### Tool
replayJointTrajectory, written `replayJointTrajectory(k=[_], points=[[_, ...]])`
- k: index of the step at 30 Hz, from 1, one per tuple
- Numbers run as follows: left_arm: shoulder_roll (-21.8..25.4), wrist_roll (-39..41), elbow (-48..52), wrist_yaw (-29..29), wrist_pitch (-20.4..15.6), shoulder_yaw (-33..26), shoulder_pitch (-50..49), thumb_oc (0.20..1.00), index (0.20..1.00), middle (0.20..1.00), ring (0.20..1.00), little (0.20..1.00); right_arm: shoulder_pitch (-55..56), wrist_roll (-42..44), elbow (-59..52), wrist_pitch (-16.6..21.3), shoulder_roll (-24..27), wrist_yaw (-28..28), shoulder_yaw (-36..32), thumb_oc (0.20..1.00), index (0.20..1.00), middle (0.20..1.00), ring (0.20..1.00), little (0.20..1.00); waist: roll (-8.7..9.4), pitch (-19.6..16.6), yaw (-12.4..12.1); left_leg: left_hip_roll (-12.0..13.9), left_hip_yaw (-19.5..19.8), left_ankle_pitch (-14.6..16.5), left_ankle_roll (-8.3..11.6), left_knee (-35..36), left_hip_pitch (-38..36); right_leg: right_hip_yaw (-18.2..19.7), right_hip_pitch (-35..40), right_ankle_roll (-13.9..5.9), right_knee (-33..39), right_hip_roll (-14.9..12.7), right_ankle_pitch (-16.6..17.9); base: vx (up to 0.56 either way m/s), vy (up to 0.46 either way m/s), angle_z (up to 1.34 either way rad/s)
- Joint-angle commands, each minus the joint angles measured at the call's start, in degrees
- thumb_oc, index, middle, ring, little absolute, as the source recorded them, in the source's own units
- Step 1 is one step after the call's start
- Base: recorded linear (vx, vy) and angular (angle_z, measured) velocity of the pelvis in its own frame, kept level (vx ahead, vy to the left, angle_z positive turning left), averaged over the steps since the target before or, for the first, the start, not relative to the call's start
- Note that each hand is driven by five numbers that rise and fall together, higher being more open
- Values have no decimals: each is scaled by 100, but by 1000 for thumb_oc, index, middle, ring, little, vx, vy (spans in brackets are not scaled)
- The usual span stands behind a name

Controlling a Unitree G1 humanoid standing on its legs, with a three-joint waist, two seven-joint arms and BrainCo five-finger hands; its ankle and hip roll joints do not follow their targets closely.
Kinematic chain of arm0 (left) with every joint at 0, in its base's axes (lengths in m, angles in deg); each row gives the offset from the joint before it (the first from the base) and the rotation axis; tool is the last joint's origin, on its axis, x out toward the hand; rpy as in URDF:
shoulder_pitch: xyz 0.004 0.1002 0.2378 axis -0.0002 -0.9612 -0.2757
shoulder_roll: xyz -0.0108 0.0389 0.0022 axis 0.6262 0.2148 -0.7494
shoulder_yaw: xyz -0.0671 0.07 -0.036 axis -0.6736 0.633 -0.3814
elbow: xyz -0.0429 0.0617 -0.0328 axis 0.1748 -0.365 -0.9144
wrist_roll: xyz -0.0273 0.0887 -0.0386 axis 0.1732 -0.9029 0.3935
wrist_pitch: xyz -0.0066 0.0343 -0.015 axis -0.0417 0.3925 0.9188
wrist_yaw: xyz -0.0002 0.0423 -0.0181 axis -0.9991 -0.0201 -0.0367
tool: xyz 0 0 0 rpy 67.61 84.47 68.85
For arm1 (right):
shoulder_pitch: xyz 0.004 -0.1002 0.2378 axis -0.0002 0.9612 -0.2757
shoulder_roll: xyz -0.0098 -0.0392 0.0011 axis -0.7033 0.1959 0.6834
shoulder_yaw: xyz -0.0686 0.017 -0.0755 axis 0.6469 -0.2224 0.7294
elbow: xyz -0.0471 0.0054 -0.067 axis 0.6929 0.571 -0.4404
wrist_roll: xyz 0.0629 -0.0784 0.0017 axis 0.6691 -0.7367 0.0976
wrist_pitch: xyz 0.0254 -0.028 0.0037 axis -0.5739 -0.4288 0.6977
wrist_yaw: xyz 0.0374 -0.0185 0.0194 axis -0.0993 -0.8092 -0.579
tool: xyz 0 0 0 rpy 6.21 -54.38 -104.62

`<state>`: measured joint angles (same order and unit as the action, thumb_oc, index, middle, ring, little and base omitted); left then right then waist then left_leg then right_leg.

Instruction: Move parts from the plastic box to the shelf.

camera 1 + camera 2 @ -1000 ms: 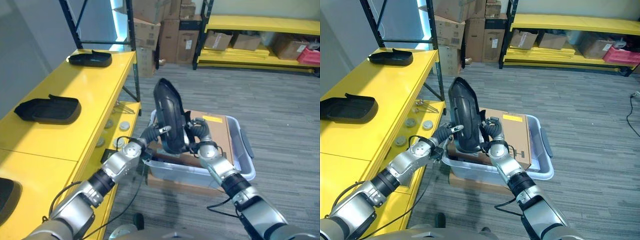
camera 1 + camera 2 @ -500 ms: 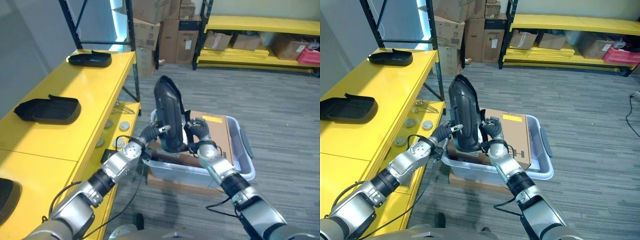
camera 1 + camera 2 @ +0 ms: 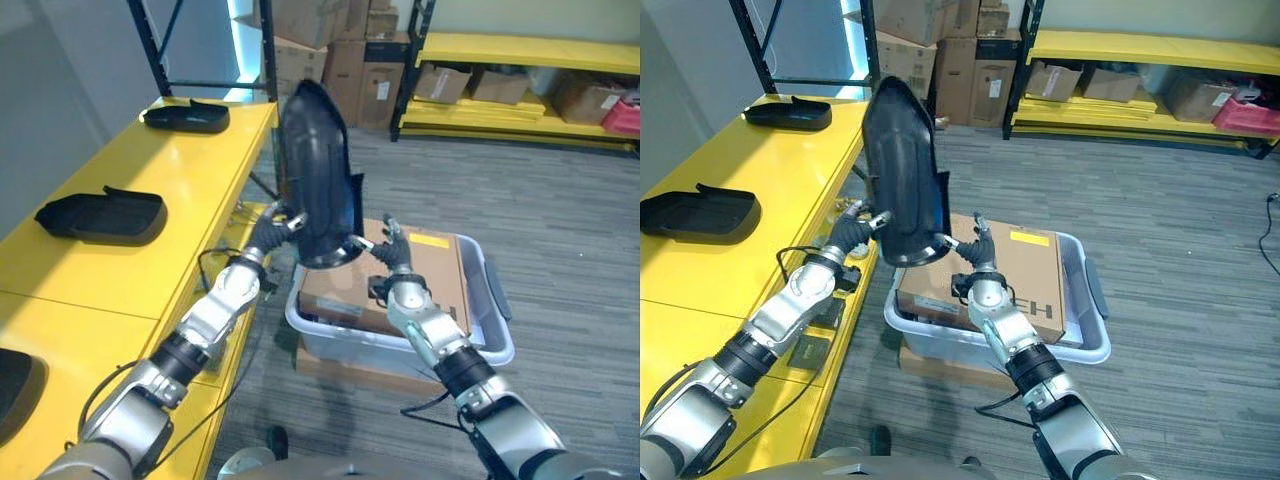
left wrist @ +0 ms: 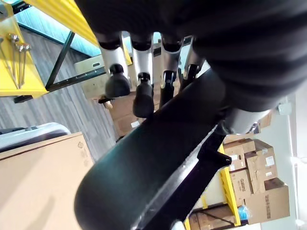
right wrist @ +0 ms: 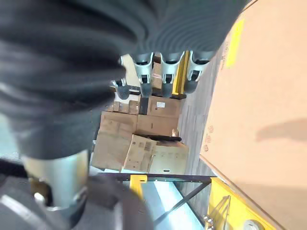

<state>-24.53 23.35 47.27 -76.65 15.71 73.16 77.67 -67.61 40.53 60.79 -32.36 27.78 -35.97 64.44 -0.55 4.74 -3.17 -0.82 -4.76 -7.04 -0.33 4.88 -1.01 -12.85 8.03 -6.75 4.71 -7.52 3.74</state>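
Note:
A large curved black plastic part [image 3: 316,178] stands upright in the air, above the left rim of the pale plastic box [image 3: 492,300]. My left hand [image 3: 268,232] is shut on its lower left edge, and the fingers [image 4: 139,96] wrap over the part [image 4: 158,158] in the left wrist view. My right hand [image 3: 390,268] is open just right of the part's bottom end, fingers [image 5: 165,72] straight, thumb near the lower rim. A brown cardboard box [image 3: 425,285] lies in the plastic box. The yellow shelf [image 3: 190,190] runs along my left.
Three more black parts lie on the shelf: one far [image 3: 186,116], one in the middle [image 3: 100,216], one at the near edge [image 3: 14,392]. Dark shelf uprights [image 3: 268,70] rise behind it. Stacked cardboard boxes [image 3: 330,60] and a low yellow rack [image 3: 520,55] line the back.
The black part has risen higher above the plastic box and moved left toward the shelf in my left hand. My right hand has let go and straightened its fingers.

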Motion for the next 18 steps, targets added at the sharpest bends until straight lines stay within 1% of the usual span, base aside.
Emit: replayJointTrajectory(k=[1,2,4,5,6,7,8,10,13,15,16,17,18], points=[[14,-245,-51,-322,-789,-276,248,200,200,200,200,200,240,-125,-142,220,261,-257,-329,1000,1000,1000,1000,1000,-4,-261,-181,289,-171,735,176,12,-392,-100,-273,-334,29,-113,-156,-32,16,-1],[64,-423,-19,-444,-871,-397,132,200,200,200,200,200,445,-187,-131,281,286,-282,-388,1000,1000,1000,1000,1000,-4,-247,-164,289,-178,731,172,12,-380,-89,-291,-333,29,-109,-151,-32,12,-4],[216,-640,43,-754,-1015,-675,-107,200,200,200,200,200,899,-182,-184,240,341,-448,-544,1000,1000,1000,1000,1000,8,-230,-109,290,-193,723,180,12,-348,-37,-337,-336,29,-94,-152,-36,20,-6],[308,-735,50,-876,-1164,-851,-227,200,200,200,200,200,1109,-241,-149,202,348,-563,-576,1000,1000,1000,1000,1000,9,-222,-92,287,-201,723,180,12,-337,-12,-356,-339,29,-91,-152,-24,20,-15],[308,-735,52,-876,-1164,-852,-231,200,200,200,200,200,1112,-242,-151,202,348,-563,-574,1000,1000,1000,1000,1000,9,-226,-92,287,-201,723,180,12,-335,-12,-358,-339,29,-91,-152,-17,45,-26],[516,-902,184,-983,-1360,-1186,-418,200,200,200,200,200,1418,-236,4,112,316,-749,-541,1000,1000,1000,1000,1000,-5,-215,-95,276,-206,714,176,12,-309,-1,-381,-346,29,-102,-146,-9,50,-25],[604,-896,275,-999,-1423,-1344,-496,200,200,200,200,200,1540,-279,149,118,268,-828,-533,1000,1000,1000,1000,1000,-9,-218,-105,266,-192,707,174,12,-282,-7,-396,-354,29,-114,-140,-6,68,-14],[779,-905,558,-993,-1511,-1680,-662,200,200,200,200,200,1778,-440,457,102,149,-1053,-533,1000,1000,1000,1000,1000,-24,-220,-153,217,-112,699,152,12,-222,-21,-414,-383,29,-155,-125,7,53,-3],[960,-832,873,-946,-1532,-1917,-785,200,200,200,200,200,1962,-448,678,79,52,-1268,-492,1000,1000,1000,1000,1000,-36,-214,-208,156,3,702,112,12,-171,-19,-420,-414,0,-202,-128,7,28,2],[1129,-812,1206,-919,-1513,-2098,-857,200,200,200,200,200,2121,-768,831,-38,-41,-1510,-444,1000,1000,1000,1000,1000,-61,-202,-234,106,167,698,56,12,-100,55,-514,-409,-227,-209,-257,-19,5,12],[1260,-634,1441,-818,-1549,-2193,-893,200,200,200,200,200,2215,-1106,899,-246,-45,-1694,-345,1000,1000,1000,1000,1000,-73,-188,-219,79,331,683,21,12,-35,198,-639,-365,-456,-128,-410,-70,-54,28],[1323,-496,1598,-592,-1760,-2229,-899,200,200,200,200,200,2360,-1352,1059,-731,-2,-1787,-186,1000,1000,1000,1000,1000,-76,-160,-145,23,621,659,-6,12,38,538,-748,-253,-624,104,-561,-59,-80,66],[1336,-464,1712,-458,-1880,-2271,-909,200,200,200,200,200,2485,-1375,1307,-977,46,-1874,-101,1000,1000,1000,1000,1000,-74,-115,-79,-17,827,642,-11,12,42,714,-755,-172,-726,246,-652,-42,-82,102]])
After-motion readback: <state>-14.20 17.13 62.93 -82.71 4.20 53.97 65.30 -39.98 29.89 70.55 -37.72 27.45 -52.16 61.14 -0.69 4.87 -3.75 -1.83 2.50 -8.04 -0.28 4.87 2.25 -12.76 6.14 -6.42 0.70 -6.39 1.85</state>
